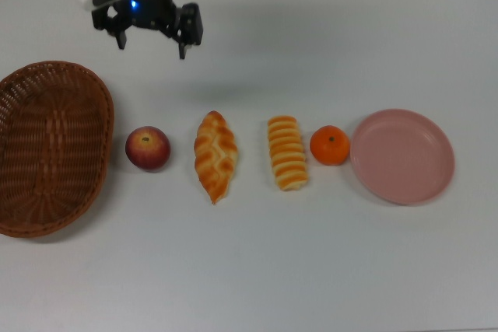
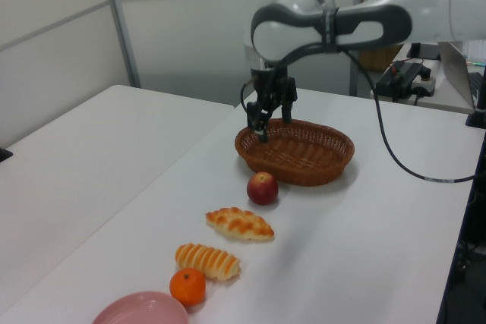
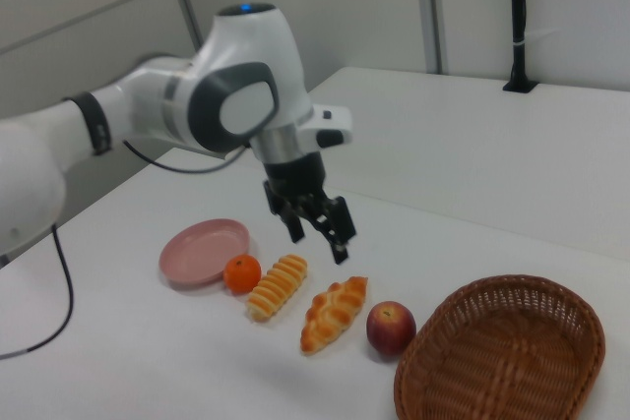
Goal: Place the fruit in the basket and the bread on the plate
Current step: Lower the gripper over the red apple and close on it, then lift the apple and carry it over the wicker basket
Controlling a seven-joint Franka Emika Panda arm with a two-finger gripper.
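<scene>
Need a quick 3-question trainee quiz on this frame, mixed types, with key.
1. True or false: the basket already holds fruit.
2. In the top view, which item lies nearest the plate? A) apple B) tangerine C) braided loaf
3. Fill in: the gripper holds ____.

Key: 1 false, the basket is empty. 2 B. 3 nothing; it is open, above the table, clear of the ridged loaf and the rest.
</scene>
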